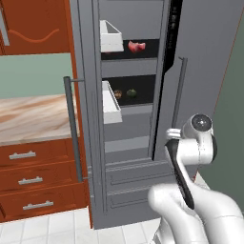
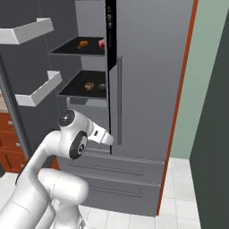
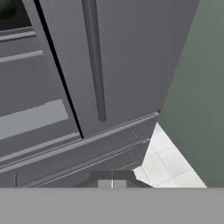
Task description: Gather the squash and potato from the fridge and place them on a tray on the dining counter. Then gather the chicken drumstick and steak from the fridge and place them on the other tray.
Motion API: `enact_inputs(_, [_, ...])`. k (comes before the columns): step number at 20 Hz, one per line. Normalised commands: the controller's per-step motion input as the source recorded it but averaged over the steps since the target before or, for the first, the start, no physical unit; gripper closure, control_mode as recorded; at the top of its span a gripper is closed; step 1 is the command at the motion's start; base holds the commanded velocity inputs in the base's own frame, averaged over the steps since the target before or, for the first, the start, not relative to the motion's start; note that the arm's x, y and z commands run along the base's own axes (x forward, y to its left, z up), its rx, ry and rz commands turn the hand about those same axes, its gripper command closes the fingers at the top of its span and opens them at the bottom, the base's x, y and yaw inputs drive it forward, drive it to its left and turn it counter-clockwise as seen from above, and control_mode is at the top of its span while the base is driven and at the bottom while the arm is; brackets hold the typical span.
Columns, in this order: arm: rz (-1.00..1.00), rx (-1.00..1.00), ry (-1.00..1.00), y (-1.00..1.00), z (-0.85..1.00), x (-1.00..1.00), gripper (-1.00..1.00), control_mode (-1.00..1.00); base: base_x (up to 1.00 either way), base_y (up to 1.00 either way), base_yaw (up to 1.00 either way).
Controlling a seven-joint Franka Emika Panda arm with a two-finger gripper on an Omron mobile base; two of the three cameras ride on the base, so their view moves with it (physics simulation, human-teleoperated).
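Observation:
The fridge (image 1: 200, 62) stands with its left door (image 1: 86, 119) swung open and its right door shut. On the upper black shelf lies the pink steak (image 1: 137, 46) (image 2: 102, 43), with an orange-brown chicken drumstick (image 2: 82, 44) beside it. One shelf lower sit the brown potato (image 1: 117, 94) (image 2: 89, 86) and the dark green squash (image 1: 131, 93) (image 2: 102, 86). My gripper (image 3: 112, 183) (image 2: 109, 139) is shut and holds nothing. It hangs low in front of the shut right door, below the shelves and near the bar handle (image 3: 94, 61). The trays and the dining counter are out of view.
White door bins (image 1: 110, 37) (image 2: 38, 89) jut from the open door, whose long handle (image 1: 73, 128) faces the room. A marbled wall counter (image 1: 28, 116) over red-brown drawers (image 1: 28, 180) lies to the left. Fridge drawers (image 2: 112, 174) sit below, and a green wall (image 2: 210, 112) stands to the right.

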Motion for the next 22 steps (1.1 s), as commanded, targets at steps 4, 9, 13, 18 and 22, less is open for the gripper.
enact_inputs(4, [0.03,0.11,0.0,-0.14,0.12,0.47,1.0,-1.0,0.0,0.0,0.0])
enact_inputs(9, [0.03,0.08,0.0,-0.09,0.11,0.67,1.0,-1.0,0.0,0.0,0.0])
enact_inputs(13, [0.03,0.07,0.0,-0.05,0.09,0.71,1.0,-1.0,0.0,0.0,0.0])
enact_inputs(18, [0.03,0.05,0.0,-0.1,0.07,0.55,-1.0,-1.0,0.0,0.0,0.0])
enact_inputs(22, [0.0,0.03,0.0,-0.34,0.02,0.42,-1.0,-1.0,0.0,0.0,0.0])
